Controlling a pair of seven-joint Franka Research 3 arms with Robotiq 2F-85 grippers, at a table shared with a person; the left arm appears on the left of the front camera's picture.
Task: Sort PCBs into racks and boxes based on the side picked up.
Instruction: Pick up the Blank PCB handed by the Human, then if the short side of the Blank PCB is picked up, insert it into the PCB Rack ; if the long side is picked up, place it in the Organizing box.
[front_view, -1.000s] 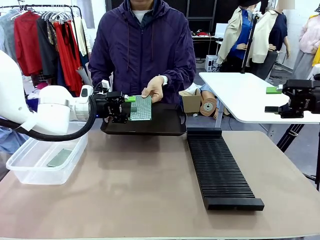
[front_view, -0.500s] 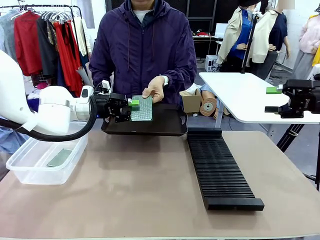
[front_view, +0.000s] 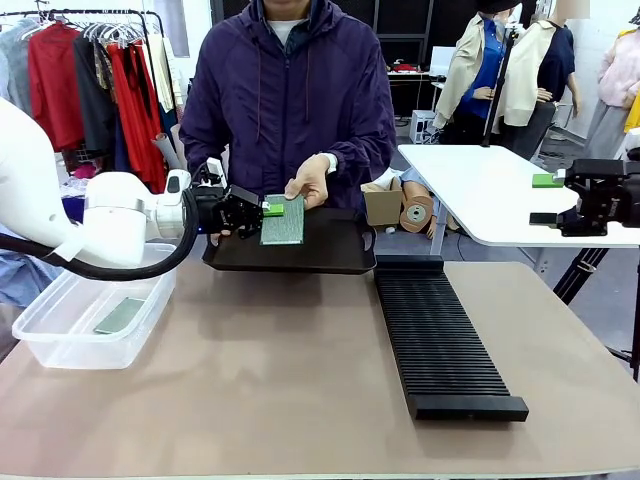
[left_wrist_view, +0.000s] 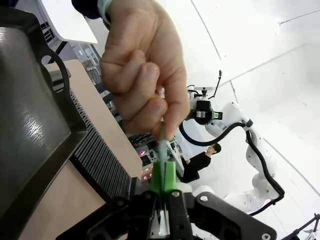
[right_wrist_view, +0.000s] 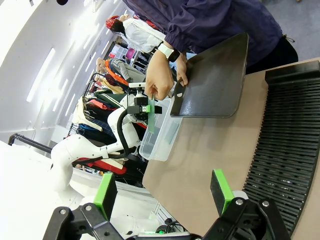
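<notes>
The step in hand is the handover of a board. At the far side of the surface (front_view: 300, 400), above the black tray (front_view: 330, 258), the left tool (front_view: 268, 209) is pinched narrow on the left edge of an upright green board (front_view: 286, 224). The person's hand (front_view: 308, 178) holds the same board at its upper right corner. In the left wrist view the green pads (left_wrist_view: 164, 177) sit tight on either face of the board's thin edge, with the hand's fingers gripping it just beyond. So the board is held from both ends, off the surface.

The right tool (front_view: 545, 200) hangs wide and empty at the far right, well apart from the handover.

A clear tub (front_view: 60, 345) stands at the near left with another board (front_view: 119, 315) lying flat in it. The long slotted rack (front_view: 440, 340) lies to the right of centre, and no board stands in its slots.

Next, I judge, the hand has to let go so the arm can carry the board away. Which face was gripped decides between tub and rack, and I cannot tell that here. The rack would need the board kept on edge and lined up with one slot.
</notes>
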